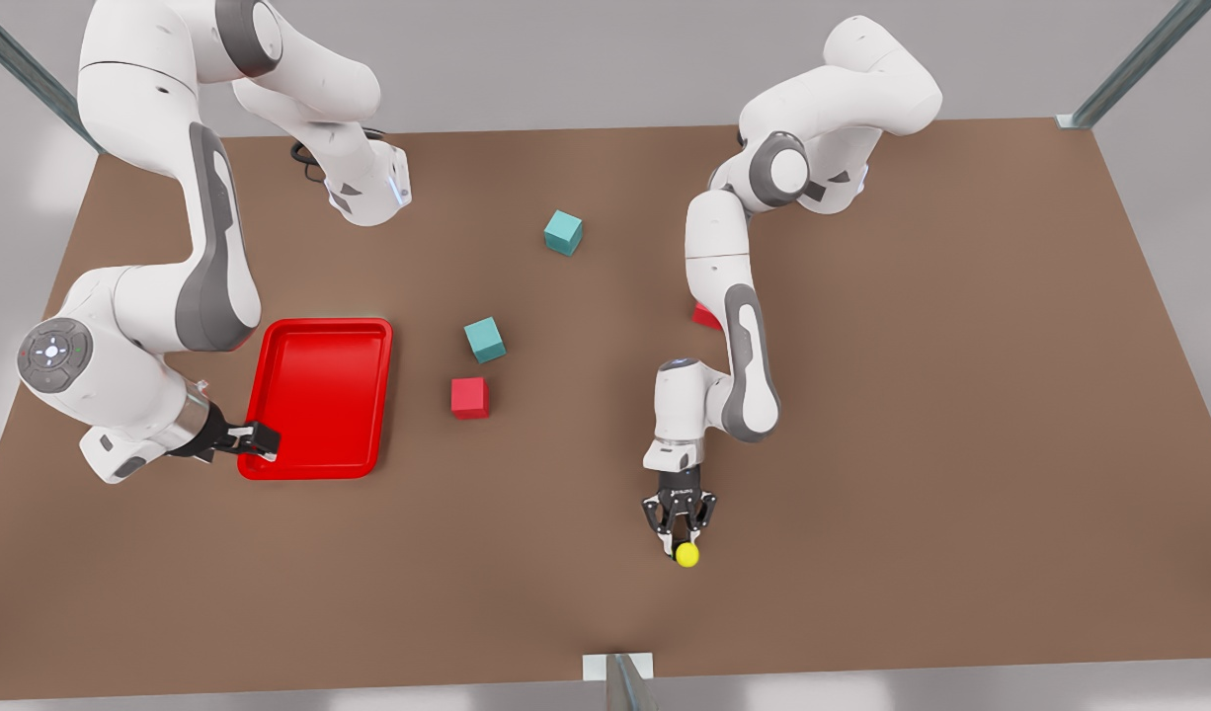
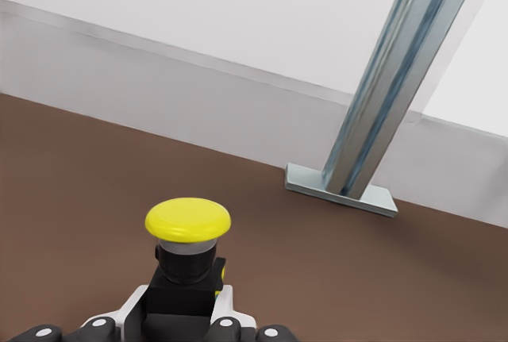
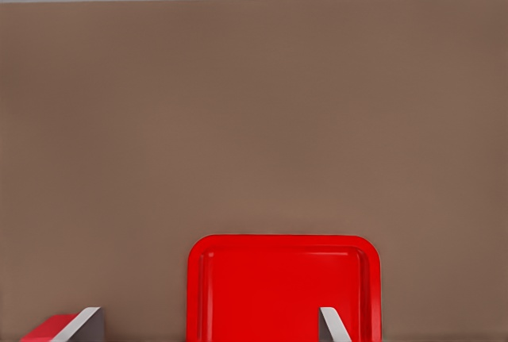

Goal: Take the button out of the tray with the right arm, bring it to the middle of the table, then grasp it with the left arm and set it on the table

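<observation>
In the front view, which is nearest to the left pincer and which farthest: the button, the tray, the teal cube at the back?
Left pincer first:
1. Button, held between its fingers.
2. Back teal cube, at the far middle.
3. Tray, on the front view's left, by the right pincer.

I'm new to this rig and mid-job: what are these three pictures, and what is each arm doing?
Two white robot arms work over a brown table. The front view looks down on the whole scene. The left wrist view rides on the arm at the front view's right: its end effector is shut on the yellow-capped button near the table's front edge. The right wrist view rides on the other arm, whose open end effector waits by the red tray. Two teal cubes and a red cube lie between them.
</observation>
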